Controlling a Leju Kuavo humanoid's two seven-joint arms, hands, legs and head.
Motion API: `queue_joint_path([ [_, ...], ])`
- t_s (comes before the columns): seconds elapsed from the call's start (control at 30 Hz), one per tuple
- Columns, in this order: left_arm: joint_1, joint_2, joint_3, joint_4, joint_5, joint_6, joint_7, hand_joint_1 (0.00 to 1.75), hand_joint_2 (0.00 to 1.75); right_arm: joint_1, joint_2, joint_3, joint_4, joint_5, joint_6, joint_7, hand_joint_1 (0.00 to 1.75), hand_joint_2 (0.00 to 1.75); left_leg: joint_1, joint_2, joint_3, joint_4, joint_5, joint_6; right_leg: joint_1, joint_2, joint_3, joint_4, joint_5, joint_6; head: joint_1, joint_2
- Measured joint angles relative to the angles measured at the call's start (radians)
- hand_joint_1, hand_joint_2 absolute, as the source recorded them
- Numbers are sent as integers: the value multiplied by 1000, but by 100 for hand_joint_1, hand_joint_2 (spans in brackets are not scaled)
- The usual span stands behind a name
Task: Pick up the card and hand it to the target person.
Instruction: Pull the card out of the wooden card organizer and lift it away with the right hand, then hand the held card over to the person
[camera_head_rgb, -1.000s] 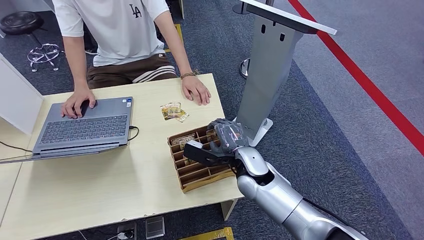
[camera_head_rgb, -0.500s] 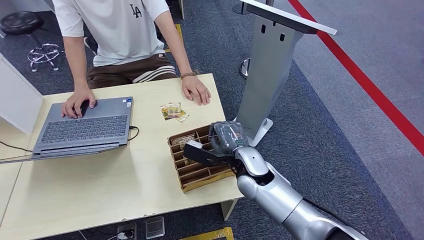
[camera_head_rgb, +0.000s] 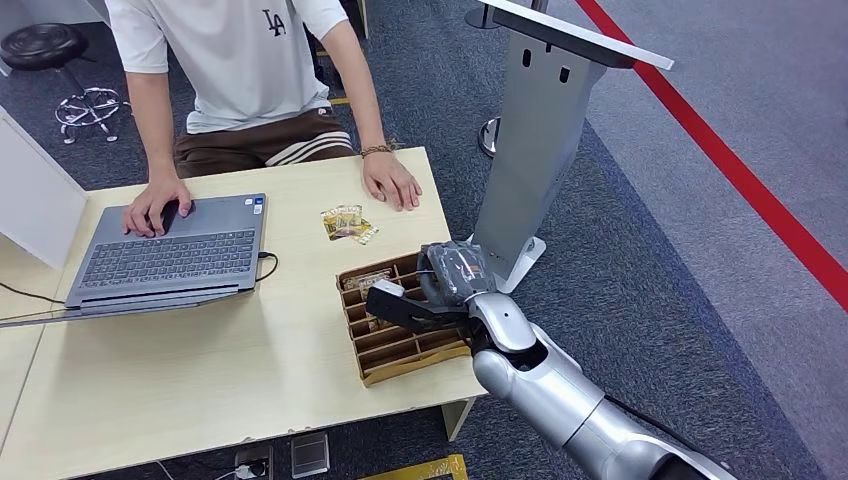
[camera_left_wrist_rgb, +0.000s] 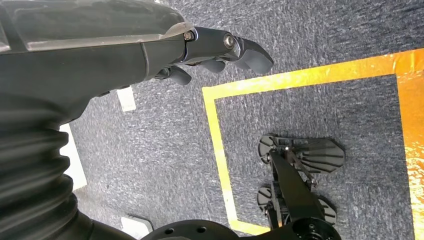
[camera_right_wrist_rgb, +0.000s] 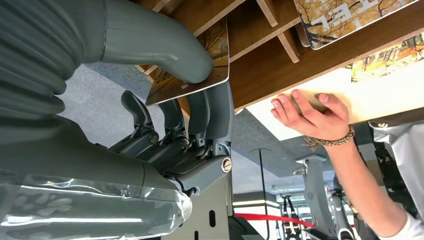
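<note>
The card (camera_right_wrist_rgb: 192, 70) is pinched between the thumb and fingers of the right hand (camera_head_rgb: 440, 285), over the slots of the wooden rack (camera_head_rgb: 395, 345) on the table (camera_head_rgb: 200, 380). More cards (camera_head_rgb: 345, 222) lie on the table between the rack and a person's hand (camera_head_rgb: 392, 182), with a laptop (camera_head_rgb: 170, 255) further along. The left hand (camera_left_wrist_rgb: 150, 55) hangs over the carpet, fingers loosely apart, holding nothing.

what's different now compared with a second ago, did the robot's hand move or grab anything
The right hand has shifted slightly left along the wooden card rack. In the right wrist view it now pinches a card between thumb and fingers; no earlier wrist picture shows when it took hold. The person's hand, the laptop, the loose cards on the table and the rack stayed as they were.
</note>
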Motion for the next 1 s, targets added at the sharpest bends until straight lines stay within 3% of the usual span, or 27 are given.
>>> queue_joint_path([
  [0.43, -3, 0, -9, 0, 0, 17, 4, 0, 175, 4, -1, 0, -13, 0, -16, -4, 140, 175, 0, 0, 0, 0, 0, 0, 0, 0, 0, 0, 0, 0, 0, 0],
  [0.67, -1, 1, -9, 0, 7, 24, -5, 0, 175, 35, -15, -6, -136, 86, -46, 21, 140, 175, 0, 0, 0, 0, 0, 0, 0, 0, 0, 0, 0, 0, 0, 0],
  [1.0, 0, 1, -9, 0, 7, 27, -16, 0, 175, 91, -53, -24, -404, 288, -237, -39, 140, 175, 0, 0, 0, 0, 0, 0, 0, 0, 0, 0, 0, 0, 0, 0],
])
